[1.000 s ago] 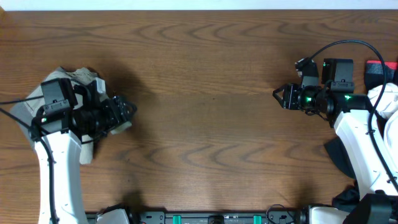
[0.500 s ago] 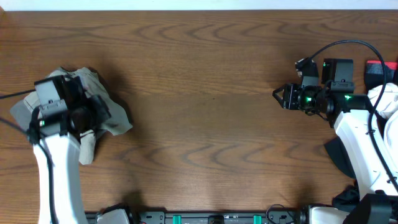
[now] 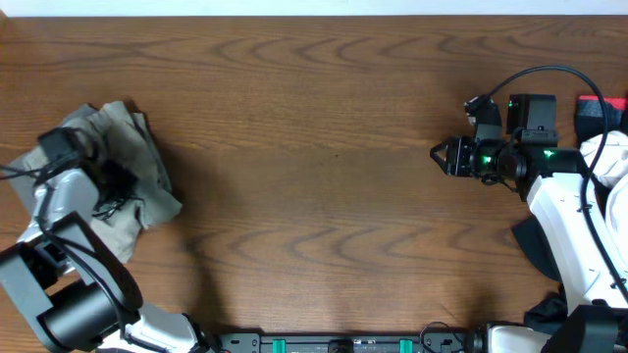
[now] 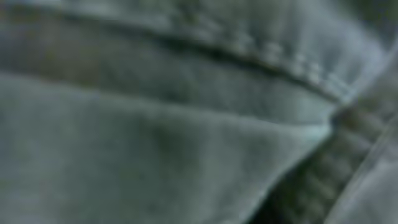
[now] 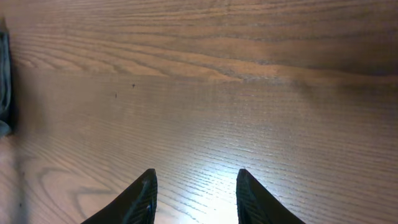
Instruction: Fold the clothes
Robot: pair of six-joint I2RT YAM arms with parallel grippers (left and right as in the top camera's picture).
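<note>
Beige shorts (image 3: 149, 162) lie crumpled, seam apparently stitched.

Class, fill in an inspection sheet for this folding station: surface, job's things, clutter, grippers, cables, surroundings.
Surface: wooden table, bare across the middle.
Job's things: khaki shorts, crumpled at the left edge; dark cloth partly under the right arm.
Clutter: red and black item at the right edge, unidentifiable.
Grippers: left gripper on the shorts, jaws hidden; right gripper jaws apart, empty, above bare wood.
Cables: black cable looping over the right arm.
Surroundings: white strip beyond the far edge.
</note>
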